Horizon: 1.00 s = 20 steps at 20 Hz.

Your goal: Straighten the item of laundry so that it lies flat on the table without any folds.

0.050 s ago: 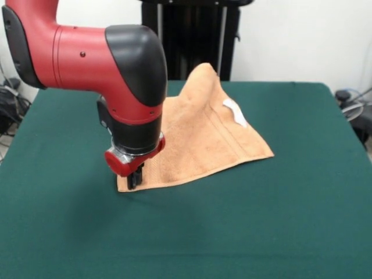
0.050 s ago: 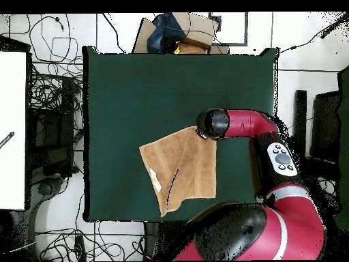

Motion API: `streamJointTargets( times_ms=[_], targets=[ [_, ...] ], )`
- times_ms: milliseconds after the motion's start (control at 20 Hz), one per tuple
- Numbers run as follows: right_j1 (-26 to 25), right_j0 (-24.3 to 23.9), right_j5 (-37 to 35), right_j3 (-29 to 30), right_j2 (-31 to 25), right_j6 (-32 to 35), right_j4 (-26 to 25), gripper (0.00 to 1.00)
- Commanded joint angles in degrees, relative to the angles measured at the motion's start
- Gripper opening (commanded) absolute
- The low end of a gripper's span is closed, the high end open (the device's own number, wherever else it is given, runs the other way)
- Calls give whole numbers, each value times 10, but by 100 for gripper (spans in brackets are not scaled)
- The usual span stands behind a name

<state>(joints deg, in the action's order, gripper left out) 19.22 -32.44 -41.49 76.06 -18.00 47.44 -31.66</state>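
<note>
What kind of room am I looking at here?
Probably a robotics lab: a red arm works at a green table holding one towel, with cables tangled over the floor.

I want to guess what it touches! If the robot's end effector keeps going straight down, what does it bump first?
Most likely the towel: the end effector points down right at its near corner, with the green table directly beneath it.

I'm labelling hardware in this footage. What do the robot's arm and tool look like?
The arm is glossy red with rounded black joint covers. A silver ring and red collar sit above the small black tool. From overhead, a grey oval panel with dark buttons shows on one red link.
</note>
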Motion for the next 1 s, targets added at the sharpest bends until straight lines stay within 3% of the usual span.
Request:
streamJointTargets(
  times_ms=[50,1000],
  targets=[
    [-158,-45,184,-94,9,-69,-157,0],
    [-165,-94,150,-114,-53,-132,-224,0]
  ],
)
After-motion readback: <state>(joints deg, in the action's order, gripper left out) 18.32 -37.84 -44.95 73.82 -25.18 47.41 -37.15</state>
